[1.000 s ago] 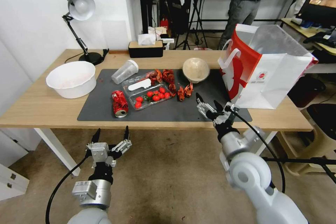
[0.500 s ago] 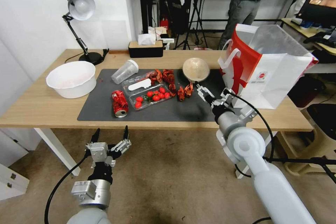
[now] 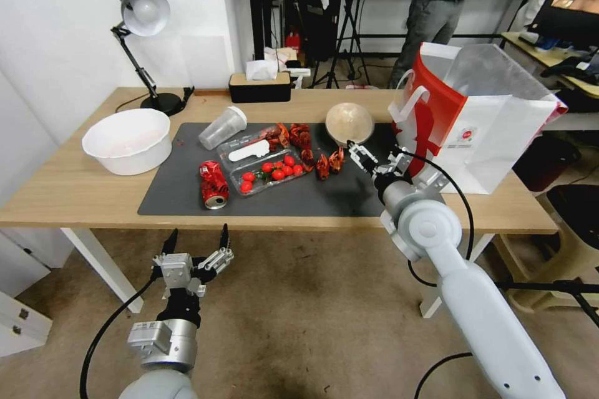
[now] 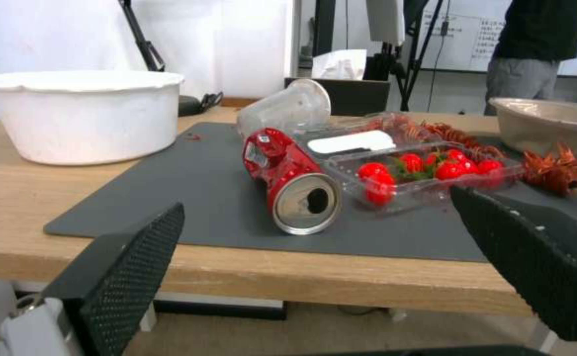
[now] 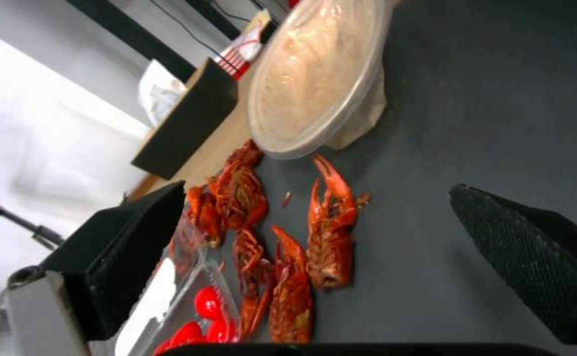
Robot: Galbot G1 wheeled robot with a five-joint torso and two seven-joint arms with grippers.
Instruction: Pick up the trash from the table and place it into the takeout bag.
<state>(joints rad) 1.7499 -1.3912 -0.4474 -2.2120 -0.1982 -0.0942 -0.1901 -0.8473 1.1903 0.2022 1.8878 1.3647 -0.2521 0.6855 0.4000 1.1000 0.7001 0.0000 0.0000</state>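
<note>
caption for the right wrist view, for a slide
Open right gripper hovering over red crayfish shells beside the beige bowl on the grey mat.

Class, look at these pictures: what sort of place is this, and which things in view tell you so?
Probably a robotics lab or test room, staged as a mealtime clean-up. Tripod stands and a whiteboard fill the background, while the table holds leftovers, a crushed red drink can and a takeout bag.

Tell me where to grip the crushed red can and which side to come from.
Grip the crushed red can across its dented middle, coming from above. It lies on its side on the dark mat, open end towards the table's front edge, so the jaws should probably close across its width. The clear tray beside it leaves little room.
</note>
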